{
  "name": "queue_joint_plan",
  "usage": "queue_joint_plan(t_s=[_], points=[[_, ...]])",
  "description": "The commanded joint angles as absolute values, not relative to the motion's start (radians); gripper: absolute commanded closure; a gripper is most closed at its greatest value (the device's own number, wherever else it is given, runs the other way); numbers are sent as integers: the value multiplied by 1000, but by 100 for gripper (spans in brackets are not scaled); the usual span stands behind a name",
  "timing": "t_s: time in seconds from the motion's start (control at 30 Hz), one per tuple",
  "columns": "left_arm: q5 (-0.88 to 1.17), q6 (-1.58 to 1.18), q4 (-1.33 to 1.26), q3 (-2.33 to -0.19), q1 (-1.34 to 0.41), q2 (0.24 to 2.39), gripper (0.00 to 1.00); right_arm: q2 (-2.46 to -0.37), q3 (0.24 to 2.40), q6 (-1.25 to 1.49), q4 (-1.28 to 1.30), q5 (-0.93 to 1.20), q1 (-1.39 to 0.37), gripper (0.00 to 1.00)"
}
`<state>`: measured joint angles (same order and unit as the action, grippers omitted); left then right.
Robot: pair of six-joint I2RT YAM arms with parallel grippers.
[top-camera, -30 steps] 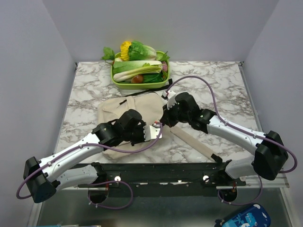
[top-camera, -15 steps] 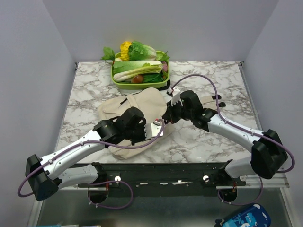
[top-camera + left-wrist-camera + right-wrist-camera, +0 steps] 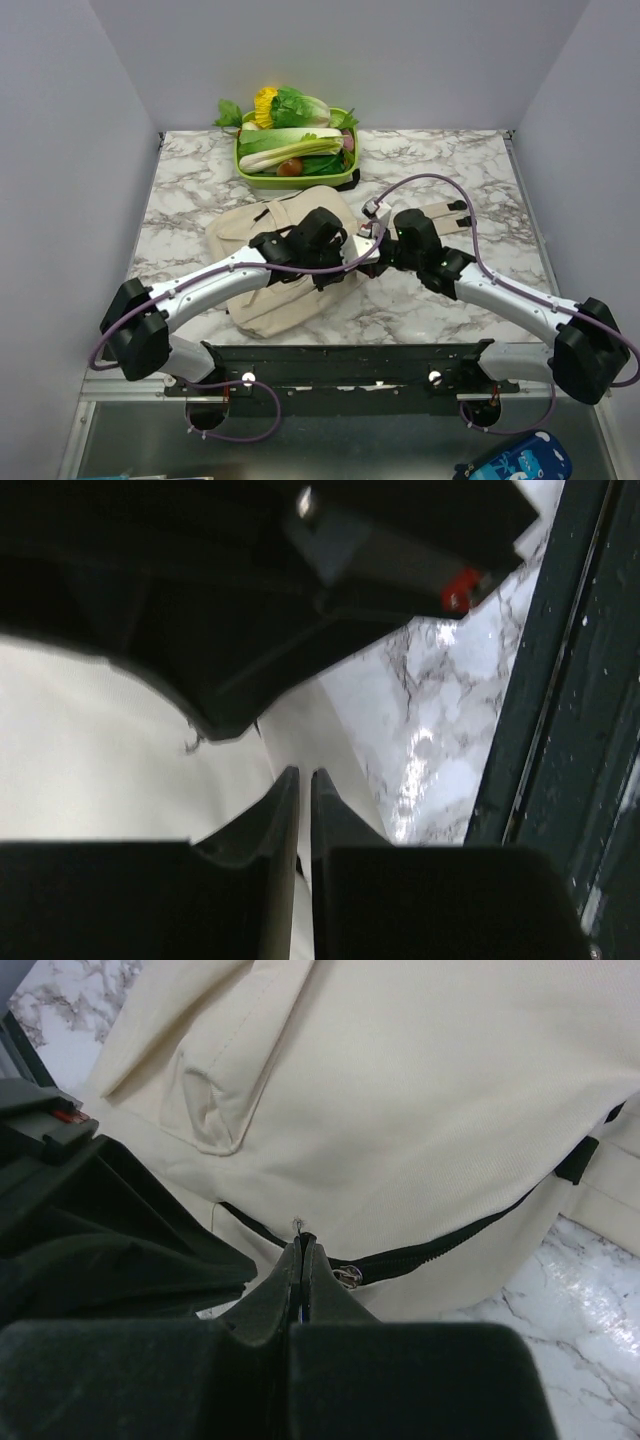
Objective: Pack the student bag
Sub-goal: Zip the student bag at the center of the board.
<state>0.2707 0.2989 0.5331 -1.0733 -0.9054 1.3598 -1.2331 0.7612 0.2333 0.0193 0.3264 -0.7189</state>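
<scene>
The student bag [image 3: 260, 290], beige canvas, lies flat on the marble table, left of centre. Its straps [image 3: 440, 212] with black buckles trail to the right. Both grippers meet at the bag's right edge. My left gripper [image 3: 350, 256] is just opening and holds nothing, its tips [image 3: 298, 773] a hair apart. My right gripper [image 3: 373, 252] is shut [image 3: 303, 1241] on the pull of the bag's black zipper [image 3: 450, 1240]. The slider's metal ring [image 3: 348, 1277] shows just beside its fingers. The bag's front pocket [image 3: 215, 1100] lies beyond the zipper.
A green tray [image 3: 245, 170] of toy vegetables stands at the table's back, just behind the bag. The black mounting rail [image 3: 340, 360] runs along the near edge and shows in the left wrist view [image 3: 560, 730]. A blue case [image 3: 515, 462] lies below the table at bottom right.
The bag has been turned: its long strap left the near right side and now lies at the right. The left gripper moved right and back, and both now meet at the bag's right edge.
</scene>
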Motion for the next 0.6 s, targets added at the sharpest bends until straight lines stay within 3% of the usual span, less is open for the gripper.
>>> queue_joint_plan(t_s=[0.0, 0.57], points=[[360, 267, 479, -1101, -911, 1411, 83, -1200, 739, 233, -8, 255, -723, 99], [296, 304, 356, -977, -910, 1375, 84, -1249, 712, 342, -31, 250, -657, 99]])
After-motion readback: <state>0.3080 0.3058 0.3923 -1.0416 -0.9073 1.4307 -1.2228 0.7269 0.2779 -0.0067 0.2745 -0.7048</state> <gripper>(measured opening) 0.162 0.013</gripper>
